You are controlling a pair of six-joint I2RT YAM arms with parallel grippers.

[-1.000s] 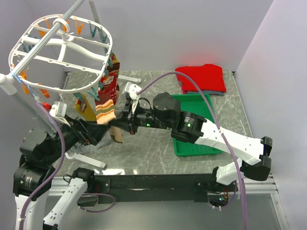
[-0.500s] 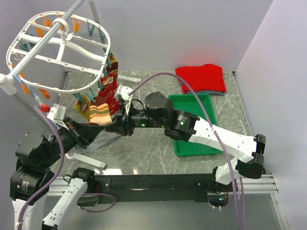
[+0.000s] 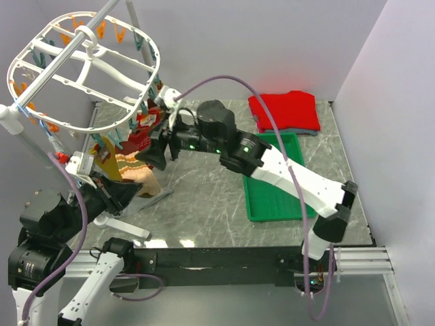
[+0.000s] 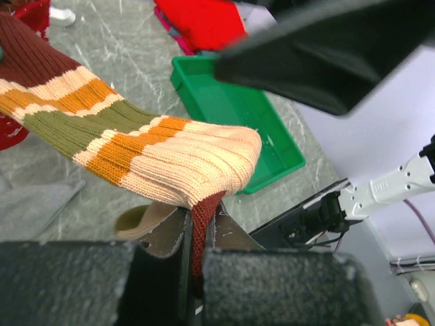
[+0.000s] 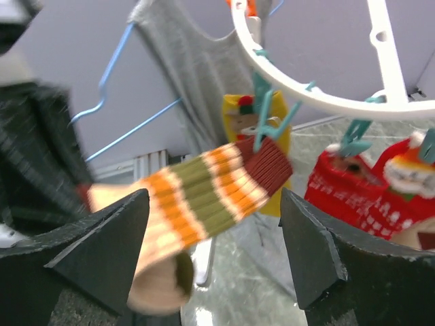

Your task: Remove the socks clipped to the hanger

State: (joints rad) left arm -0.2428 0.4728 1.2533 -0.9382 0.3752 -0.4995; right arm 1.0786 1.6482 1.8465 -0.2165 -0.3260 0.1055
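The left claw (image 4: 197, 238) is nearest. It is clenched on the brown heel of a striped sock (image 4: 156, 153), with the fabric pinched between its two dark fingers. The sock is banded in cream, orange, olive and brown, and it stretches up and away from that grip toward the hanger (image 3: 153, 75). In the right wrist view, the sock's brown cuff sits in a teal clip (image 5: 260, 139) on the hanger's white rim. The sock is therefore clipped at one end and gripped at the heel.

The right claw (image 5: 214, 238) is released, its fingers wide apart with the striped sock loose between them. It hovers near the sock's middle, below the rim.

A yellow sock (image 5: 236, 122) hangs behind the striped one. To the right, red socks (image 5: 360, 197) with white patterns hang under more teal clips.

The table (image 3: 204, 210) is grey marbled stone. A green tray (image 3: 268, 204) lies right of centre, with the right arm reaching over it. A folded red garment (image 3: 285, 111) lies beyond the tray at the far edge. A grey cloth (image 4: 34, 204) hangs above the table beside the left arm.

The walls (image 3: 272, 41) are pale lilac. The hanger hangs from a grey pole (image 3: 54, 64) in the far left corner, and a grey garment (image 5: 183, 61) on a blue wire hanger hangs behind it.
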